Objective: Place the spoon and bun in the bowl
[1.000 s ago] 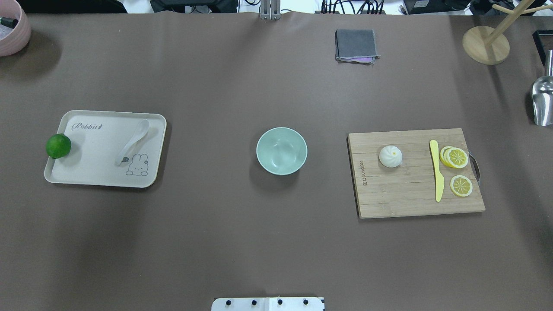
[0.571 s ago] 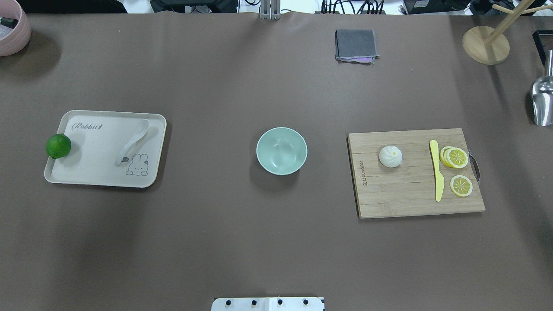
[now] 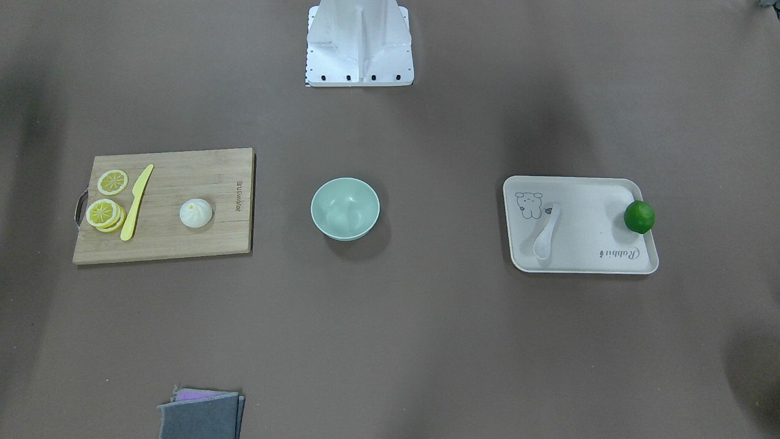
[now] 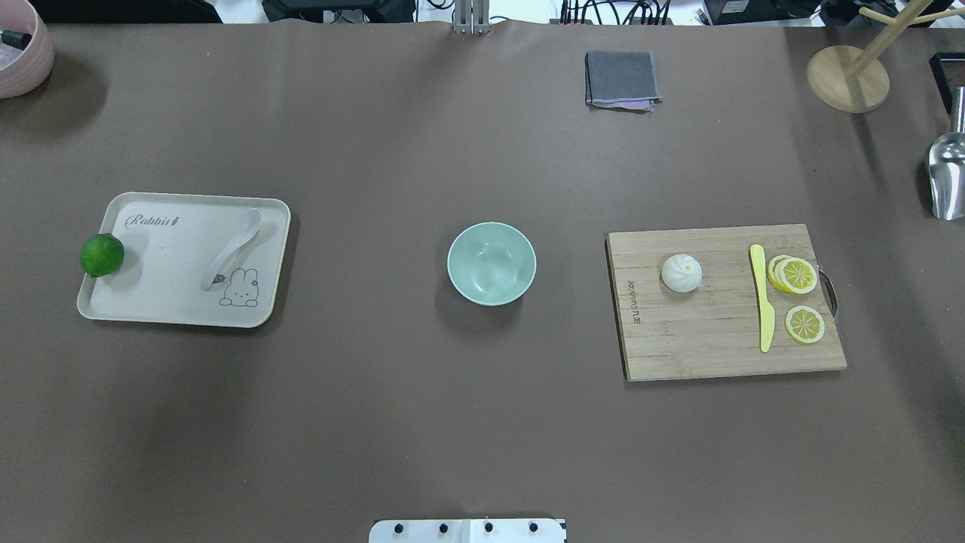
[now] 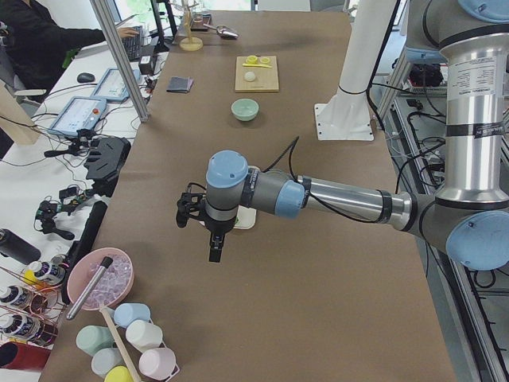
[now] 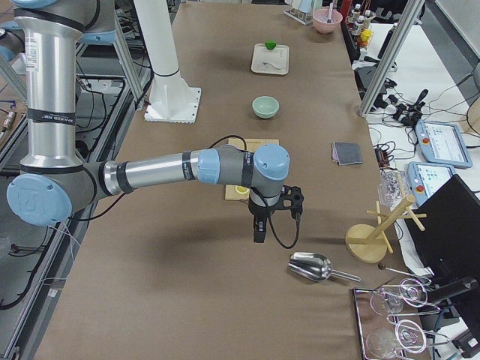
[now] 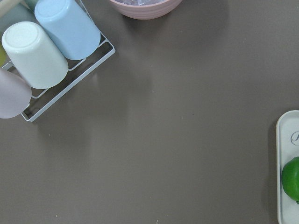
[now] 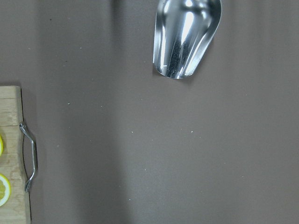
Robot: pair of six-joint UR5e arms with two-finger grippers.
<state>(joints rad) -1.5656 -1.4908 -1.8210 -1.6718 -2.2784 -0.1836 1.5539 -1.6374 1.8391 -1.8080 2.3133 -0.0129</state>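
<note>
The white spoon [image 4: 234, 245] lies on the cream tray [image 4: 166, 286] at the left, scoop end away from the robot. The white bun [image 4: 681, 272] sits on the wooden cutting board [image 4: 701, 339] at the right. The empty mint-green bowl [image 4: 491, 263] stands between them at the table's middle. My left gripper [image 5: 214, 245] hangs above the table beyond the tray's outer end. My right gripper [image 6: 259, 229] hangs beyond the board, near the scoop. Both show only in the side views, so I cannot tell whether they are open or shut.
A green lime [image 4: 102, 255] rests on the tray's left rim. A yellow knife [image 4: 763, 298] and lemon slices [image 4: 795, 275] lie on the board. A grey cloth [image 4: 621, 78], wooden stand [image 4: 848, 79], metal scoop [image 4: 946, 177], pink bowl [image 4: 22, 53] and a cup rack [image 7: 46, 51] line the table's edges.
</note>
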